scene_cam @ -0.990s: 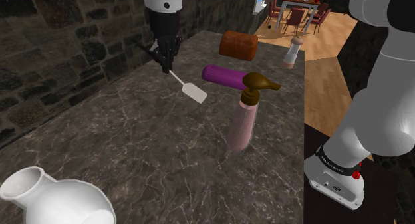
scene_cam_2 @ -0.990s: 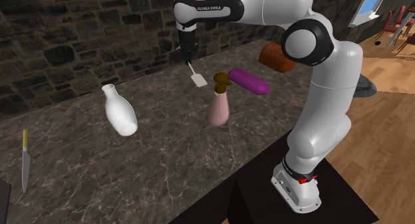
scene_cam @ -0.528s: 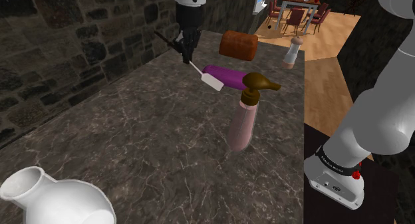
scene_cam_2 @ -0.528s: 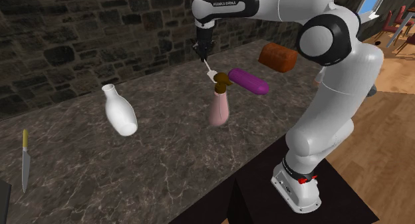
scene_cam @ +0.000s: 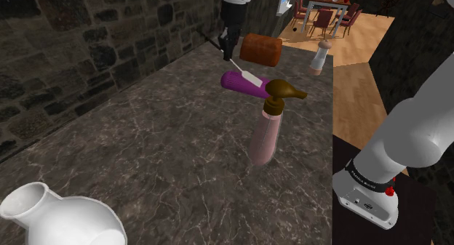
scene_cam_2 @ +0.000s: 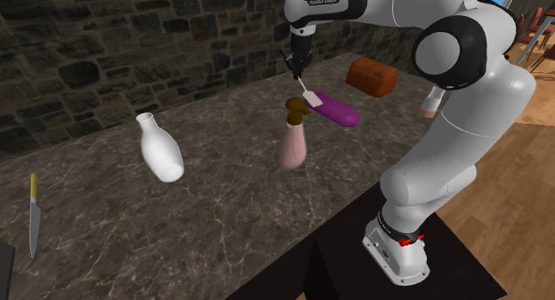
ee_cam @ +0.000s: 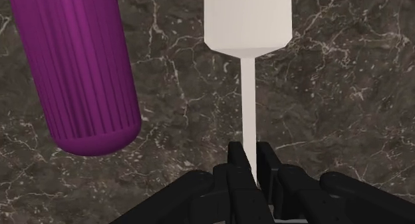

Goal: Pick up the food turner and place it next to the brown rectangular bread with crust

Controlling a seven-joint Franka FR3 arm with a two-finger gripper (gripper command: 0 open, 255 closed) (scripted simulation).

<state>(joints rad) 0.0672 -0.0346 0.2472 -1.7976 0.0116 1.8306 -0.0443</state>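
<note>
My gripper (scene_cam: 231,49) (scene_cam_2: 298,65) (ee_cam: 249,164) is shut on the thin handle of a white food turner (scene_cam: 247,75) (scene_cam_2: 311,96) (ee_cam: 247,30), held in the air with its flat blade hanging down. The blade hovers beside a purple ribbed cylinder (scene_cam: 244,83) (scene_cam_2: 333,109) (ee_cam: 83,70) lying on the dark marble counter (scene_cam: 167,149). The brown rectangular bread (scene_cam: 260,49) (scene_cam_2: 371,77) lies on the counter just beyond the gripper, toward the shoulder view's upper right.
A pink bottle with a brown pump top (scene_cam: 267,123) (scene_cam_2: 294,136) stands near the purple cylinder. A pepper mill (scene_cam: 319,57) stands by the counter's far edge. A white vase (scene_cam: 51,218) (scene_cam_2: 158,147) and a knife (scene_cam_2: 34,216) lie farther off. A stone wall (scene_cam: 73,40) backs the counter.
The arm has carried the turner through the air toward the bread, from open counter to beside the purple cylinder. The grip on the handle is unchanged.
</note>
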